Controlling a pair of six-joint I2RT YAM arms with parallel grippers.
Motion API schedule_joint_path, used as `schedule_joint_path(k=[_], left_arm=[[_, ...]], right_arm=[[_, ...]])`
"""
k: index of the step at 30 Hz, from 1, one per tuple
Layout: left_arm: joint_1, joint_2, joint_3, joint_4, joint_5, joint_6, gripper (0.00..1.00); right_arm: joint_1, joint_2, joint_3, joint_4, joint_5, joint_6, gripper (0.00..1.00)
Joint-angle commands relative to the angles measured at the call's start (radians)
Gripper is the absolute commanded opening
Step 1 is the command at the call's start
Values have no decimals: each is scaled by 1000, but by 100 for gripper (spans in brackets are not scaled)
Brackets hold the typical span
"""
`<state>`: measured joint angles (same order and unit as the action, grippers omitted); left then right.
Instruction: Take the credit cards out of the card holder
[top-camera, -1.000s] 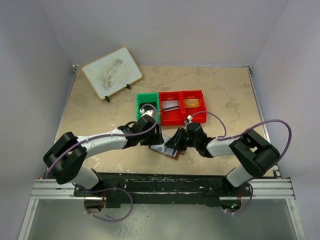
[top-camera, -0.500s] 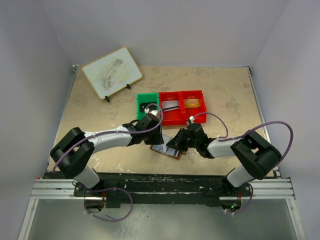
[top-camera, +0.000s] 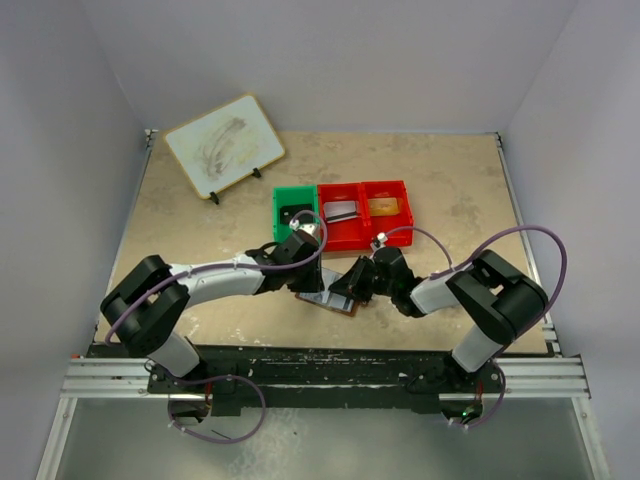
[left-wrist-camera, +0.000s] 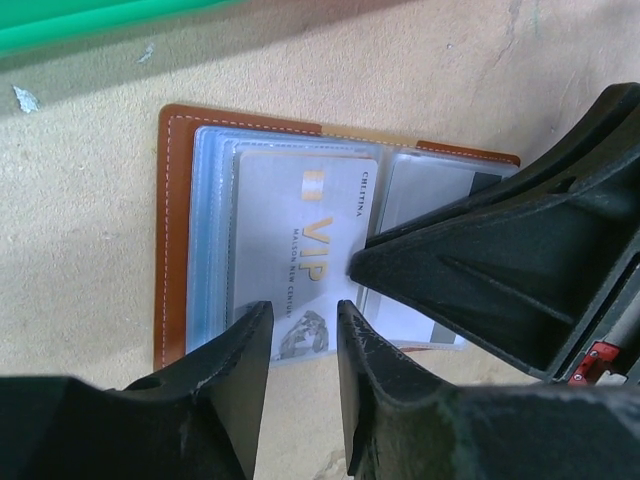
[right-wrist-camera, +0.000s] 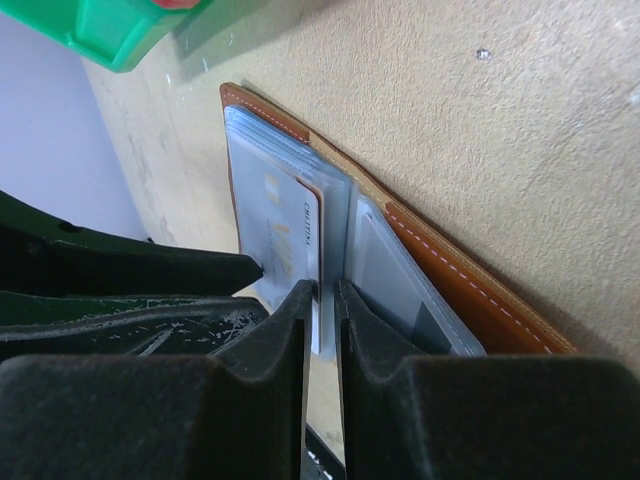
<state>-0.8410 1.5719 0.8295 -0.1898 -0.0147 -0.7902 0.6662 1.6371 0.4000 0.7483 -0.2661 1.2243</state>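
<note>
Left wrist cam: holder (left-wrist-camera: 175, 230) lies open flat on the table (left-wrist-camera: 80, 150), just in front of the bins (top-camera: 340, 215), with a VIP card (left-wrist-camera: 300, 230) in its sleeve (left-wrist-camera: 210, 250). Left pincer (left-wrist-camera: 303, 320) is narrow over the card's near end and right pincer (right-wrist-camera: 322, 300) is narrow at the fold. Can't tell if either grips. My worry: it pinches sleeve too, so a pull drags the whole holder.
</note>
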Motion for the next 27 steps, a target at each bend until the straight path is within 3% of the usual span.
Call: schedule_joint_path(k=[1,8,20,27], left_arm=[[-7,-41,-27,-24,-43,27,30],[-7,-27,-15,-33,-116,29,34],[-22,7,-45,-33,-78,-5,23],[-40,9,-73,-34,-77,-13,21]], right_arm=[[-4,2,-9,-5,3,3,19],[-2,-20,-7,-50,10,-18,21],[-3,-27,-11,-6,-13,3,21],[-4,3,4,35,-34,8,22]])
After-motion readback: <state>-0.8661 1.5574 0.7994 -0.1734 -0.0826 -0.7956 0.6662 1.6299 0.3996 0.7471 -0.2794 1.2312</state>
